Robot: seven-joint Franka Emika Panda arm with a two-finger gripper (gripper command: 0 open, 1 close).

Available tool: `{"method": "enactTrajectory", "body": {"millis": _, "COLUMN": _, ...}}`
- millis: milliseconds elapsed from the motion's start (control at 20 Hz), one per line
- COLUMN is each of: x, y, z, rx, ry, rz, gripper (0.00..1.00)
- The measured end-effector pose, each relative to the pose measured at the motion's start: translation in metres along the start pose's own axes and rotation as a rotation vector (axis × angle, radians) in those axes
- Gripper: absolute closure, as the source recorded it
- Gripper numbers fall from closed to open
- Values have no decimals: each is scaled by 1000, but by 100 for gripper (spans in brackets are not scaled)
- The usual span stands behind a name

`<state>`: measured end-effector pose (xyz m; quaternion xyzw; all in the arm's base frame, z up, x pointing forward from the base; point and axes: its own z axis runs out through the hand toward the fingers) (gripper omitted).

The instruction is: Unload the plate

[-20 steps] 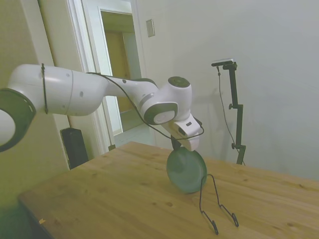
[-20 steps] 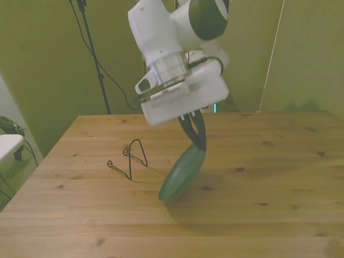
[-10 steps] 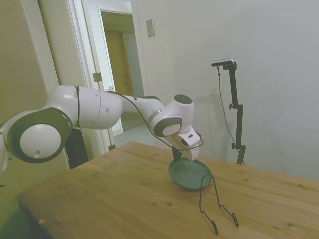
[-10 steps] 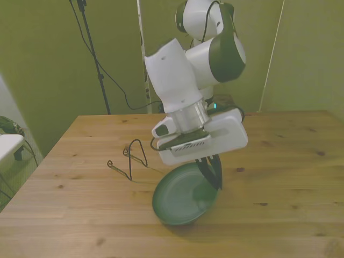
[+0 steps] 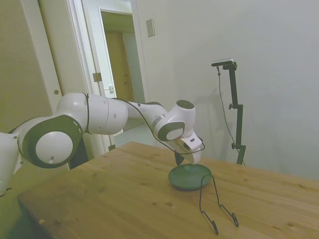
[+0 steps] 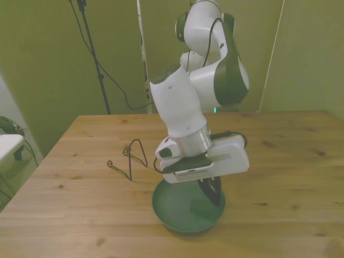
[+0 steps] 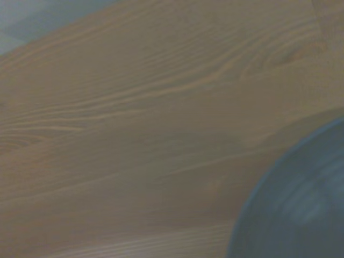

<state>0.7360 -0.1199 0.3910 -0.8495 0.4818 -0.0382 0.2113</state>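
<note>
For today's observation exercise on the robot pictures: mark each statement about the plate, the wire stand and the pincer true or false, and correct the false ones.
1. The plate lies flat on the table. True.
2. The plate leans in the wire stand. False: the stand holds nothing and the plate lies apart from it, on the wood.
3. The pincer is at the plate's rim. True.
4. In the front view the stand is on the plate's right. False: it is toward that view's left.
5. The plate is red. False: it is dark green.
</note>
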Motion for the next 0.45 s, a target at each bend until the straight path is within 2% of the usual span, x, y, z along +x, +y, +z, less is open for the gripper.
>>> {"method": "enactTrajectory", "body": {"millis": 350, "x": -31, "y": -14, "z": -88, "rx": 38, "ry": 38, "rz": -49, "gripper": 0}}
{"method": "enactTrajectory", "body": {"millis": 450, "x": -45, "y": -7, "z": -120, "rx": 10, "ry": 56, "rz": -61, "gripper": 0}}
